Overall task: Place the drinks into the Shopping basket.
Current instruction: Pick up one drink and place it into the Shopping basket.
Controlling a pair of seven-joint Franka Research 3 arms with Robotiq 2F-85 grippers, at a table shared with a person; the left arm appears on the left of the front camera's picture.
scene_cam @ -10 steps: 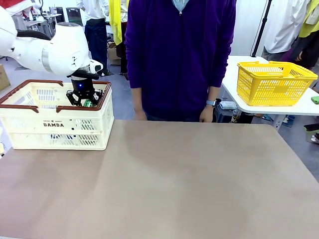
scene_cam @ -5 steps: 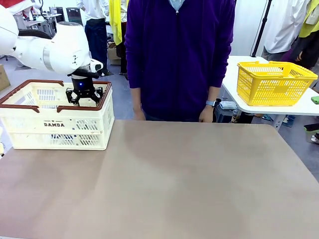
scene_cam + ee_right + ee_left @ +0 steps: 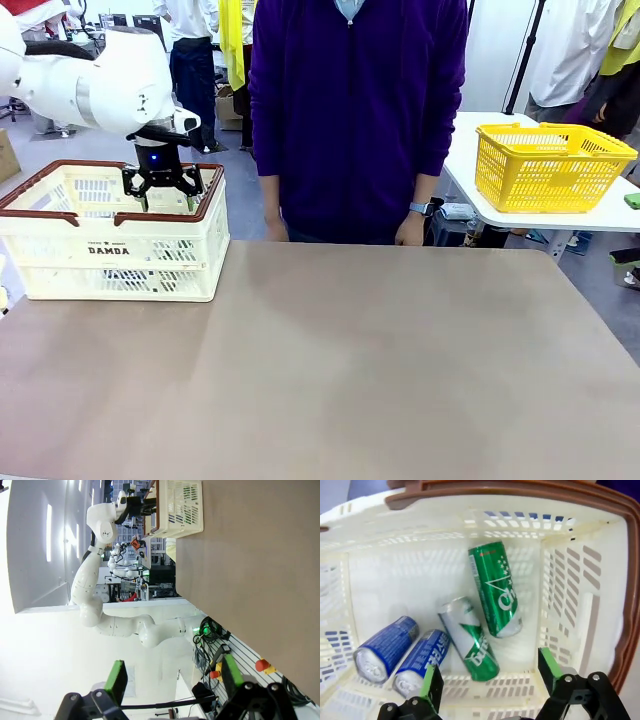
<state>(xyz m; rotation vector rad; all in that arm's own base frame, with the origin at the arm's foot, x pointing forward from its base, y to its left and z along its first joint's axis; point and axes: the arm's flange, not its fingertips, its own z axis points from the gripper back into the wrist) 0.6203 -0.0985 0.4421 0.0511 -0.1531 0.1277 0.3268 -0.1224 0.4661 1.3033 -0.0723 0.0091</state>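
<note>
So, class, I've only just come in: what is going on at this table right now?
The robot is loading drinks into the Shopping basket at the table's left end. Its left gripper hangs open above the basket, holding nothing. Inside lie four cans on their sides: two green cans and two blue cans. The right gripper is open and empty, away from the basket. A person stands at the far side, hands down, touching nothing.
</note>
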